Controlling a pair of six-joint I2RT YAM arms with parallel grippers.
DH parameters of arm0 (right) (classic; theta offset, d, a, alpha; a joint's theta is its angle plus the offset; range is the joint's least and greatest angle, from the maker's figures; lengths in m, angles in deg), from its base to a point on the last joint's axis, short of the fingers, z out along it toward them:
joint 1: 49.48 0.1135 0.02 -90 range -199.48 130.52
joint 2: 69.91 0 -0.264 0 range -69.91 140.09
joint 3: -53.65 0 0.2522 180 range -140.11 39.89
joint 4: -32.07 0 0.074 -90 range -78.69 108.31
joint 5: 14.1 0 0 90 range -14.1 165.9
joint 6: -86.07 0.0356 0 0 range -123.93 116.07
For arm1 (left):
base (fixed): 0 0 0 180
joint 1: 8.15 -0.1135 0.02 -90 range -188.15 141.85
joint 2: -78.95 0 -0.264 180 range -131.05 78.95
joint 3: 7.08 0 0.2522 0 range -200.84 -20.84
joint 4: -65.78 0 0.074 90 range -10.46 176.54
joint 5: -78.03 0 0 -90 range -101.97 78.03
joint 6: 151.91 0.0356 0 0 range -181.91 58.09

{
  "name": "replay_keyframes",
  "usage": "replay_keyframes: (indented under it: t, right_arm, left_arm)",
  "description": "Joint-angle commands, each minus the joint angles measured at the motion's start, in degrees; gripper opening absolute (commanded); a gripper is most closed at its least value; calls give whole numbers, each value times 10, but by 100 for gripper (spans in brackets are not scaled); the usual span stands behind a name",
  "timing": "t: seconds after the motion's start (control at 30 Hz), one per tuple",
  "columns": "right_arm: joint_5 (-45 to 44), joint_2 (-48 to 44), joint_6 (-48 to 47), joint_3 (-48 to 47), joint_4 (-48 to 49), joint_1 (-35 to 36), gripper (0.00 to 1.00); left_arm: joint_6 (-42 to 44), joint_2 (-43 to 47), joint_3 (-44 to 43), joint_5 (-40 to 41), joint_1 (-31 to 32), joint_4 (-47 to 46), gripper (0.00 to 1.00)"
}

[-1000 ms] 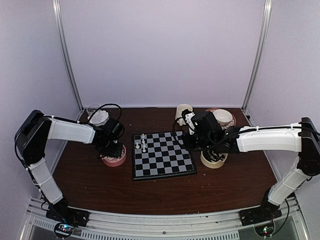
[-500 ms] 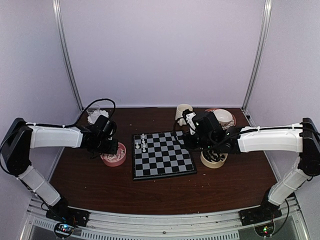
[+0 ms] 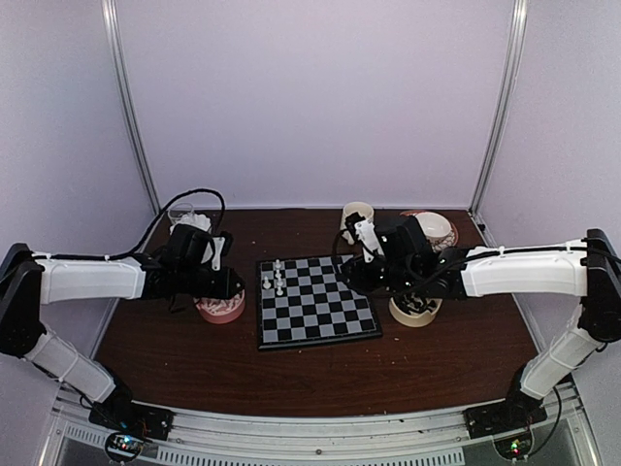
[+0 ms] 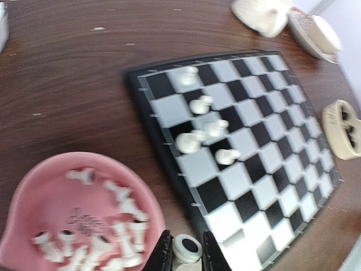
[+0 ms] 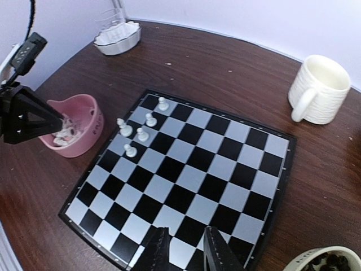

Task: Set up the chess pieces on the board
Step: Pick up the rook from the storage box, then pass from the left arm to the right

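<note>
Between the fingertips of the left gripper (image 4: 186,244) sits a white piece (image 4: 186,249), pinched fast, a round dark-centred end facing the camera. Just below and to the gripper's left lies the pink bowl (image 4: 22,192), with more white pieces (image 4: 121,206) heaped inside. To its right, close beside the bowl, the board (image 4: 271,152) begins, and ahead five standing pieces (image 4: 198,105) cluster near that edge. The left arm (image 3: 92,277) stretches low and nearly level, wrist above the bowl.

The right arm (image 3: 514,272) reaches in level too. The right gripper (image 5: 183,240) points down over the board; its fingers stand a narrow gap apart, and nothing is between them. Close at its right is a cream bowl (image 5: 307,259) of black pieces (image 5: 330,261). Ahead to the right stands a mug (image 5: 318,90), and far ahead left a white dish (image 5: 117,38).

Everything rests on a dark brown wooden table (image 3: 291,374), enclosed by pale lilac walls (image 3: 320,97).
</note>
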Motion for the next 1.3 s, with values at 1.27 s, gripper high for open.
replay_keyframes:
  t: [1.27]
  right_arm:
    - [313,109,-25,3,207,55,27]
  left_arm:
    - [-160,-96,52,-397,79,-499,13]
